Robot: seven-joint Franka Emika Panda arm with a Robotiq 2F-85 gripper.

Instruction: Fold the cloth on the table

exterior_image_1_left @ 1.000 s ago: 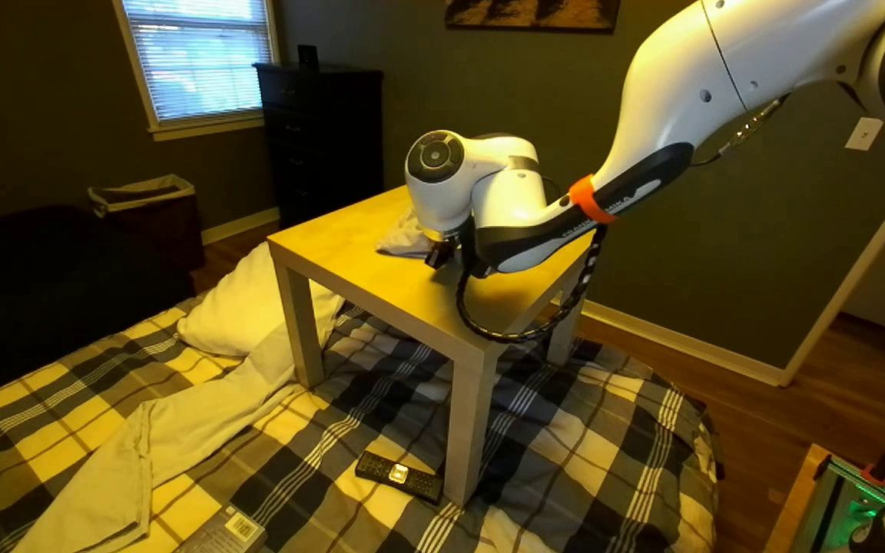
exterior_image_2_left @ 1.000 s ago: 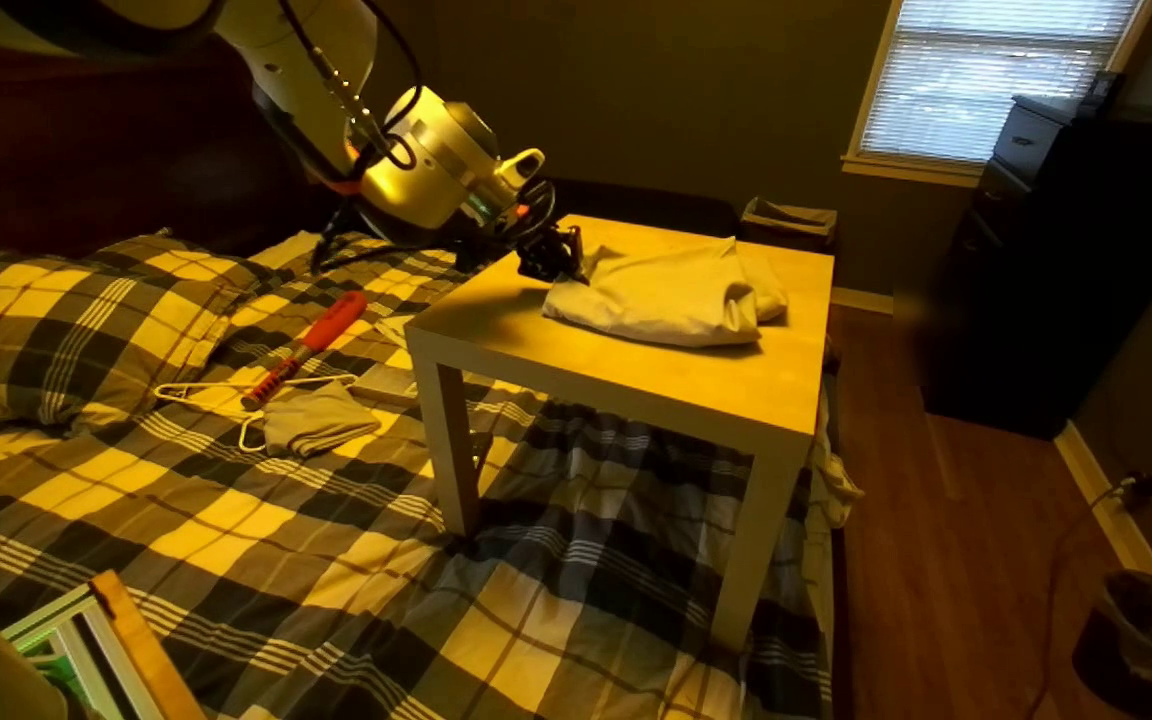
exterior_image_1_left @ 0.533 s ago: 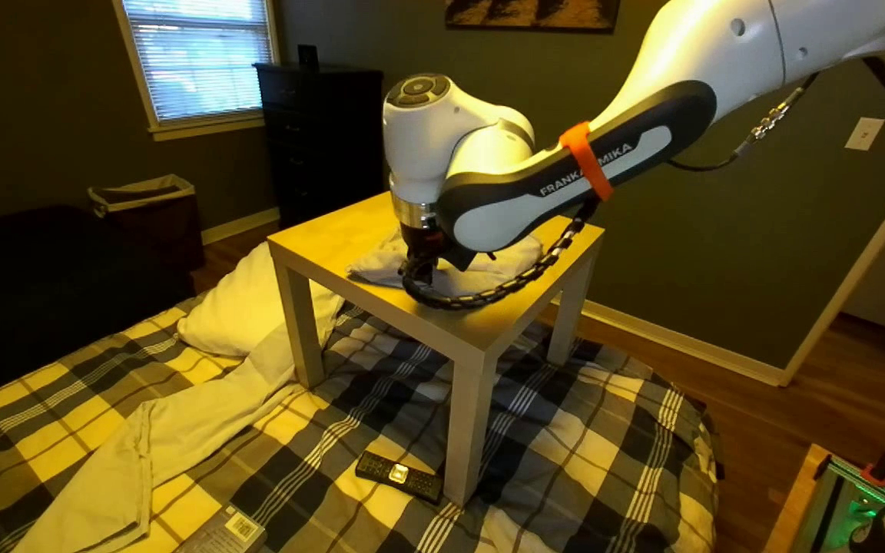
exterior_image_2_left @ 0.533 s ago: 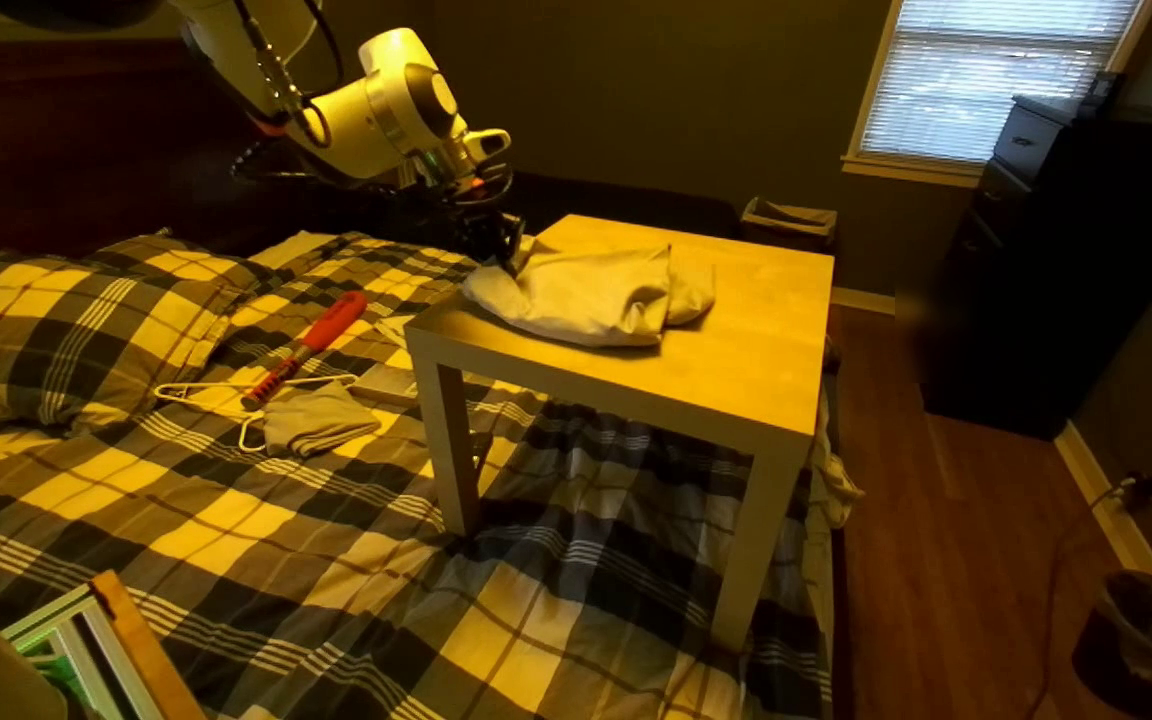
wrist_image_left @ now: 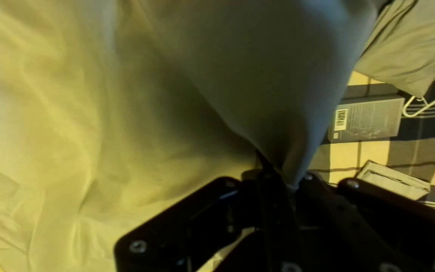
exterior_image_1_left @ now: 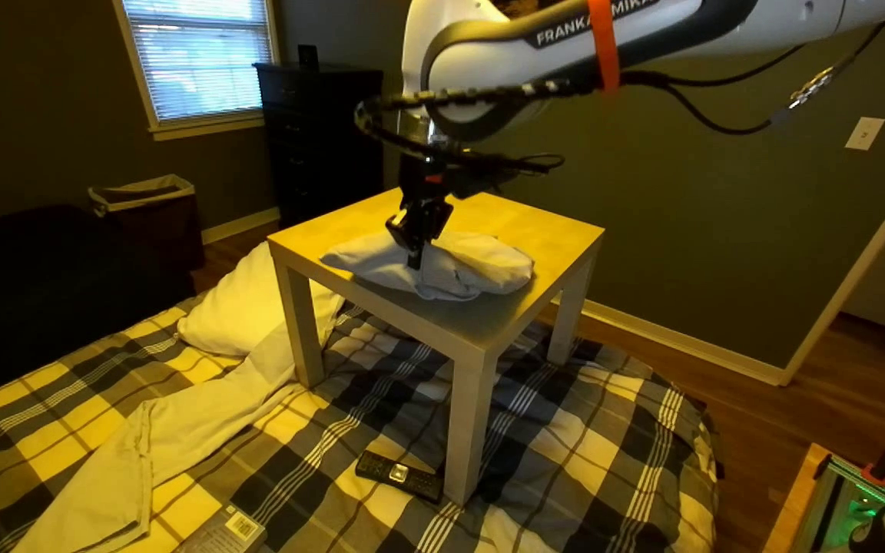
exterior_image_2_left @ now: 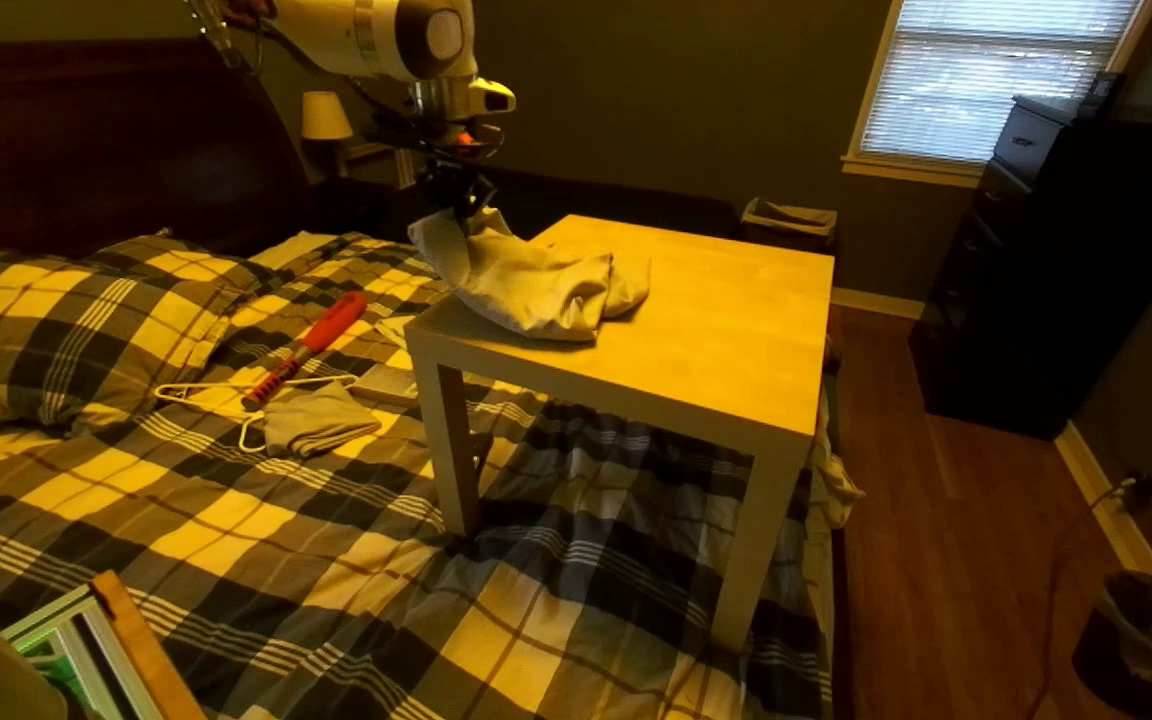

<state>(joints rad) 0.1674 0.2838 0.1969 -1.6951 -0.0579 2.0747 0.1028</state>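
Observation:
The pale grey-beige cloth (exterior_image_1_left: 481, 265) lies rumpled on the light wood table (exterior_image_1_left: 542, 223). In an exterior view the cloth (exterior_image_2_left: 536, 290) is near the table's left corner, its left end lifted above the top (exterior_image_2_left: 736, 330). My gripper (exterior_image_1_left: 415, 257) is shut on that raised end; it also shows dark above the cloth in an exterior view (exterior_image_2_left: 466, 208). In the wrist view the jaws (wrist_image_left: 278, 179) pinch a gathered point of the cloth (wrist_image_left: 270, 94), and the rest spreads to the left. The fingertips are partly hidden by fabric and dark.
The table stands on a bed with a plaid blanket (exterior_image_1_left: 604, 430). A remote (exterior_image_1_left: 399, 476) lies by a table leg. A hanger, a folded grey cloth (exterior_image_2_left: 321, 420), a red-handled tool (exterior_image_2_left: 336, 318) and a box (wrist_image_left: 368, 117) lie on the bed beside the table.
My gripper has dragged the cloth across the table to the left corner, as seen in an exterior view, and has risen, lifting the held end. The arm has tilted more upright.

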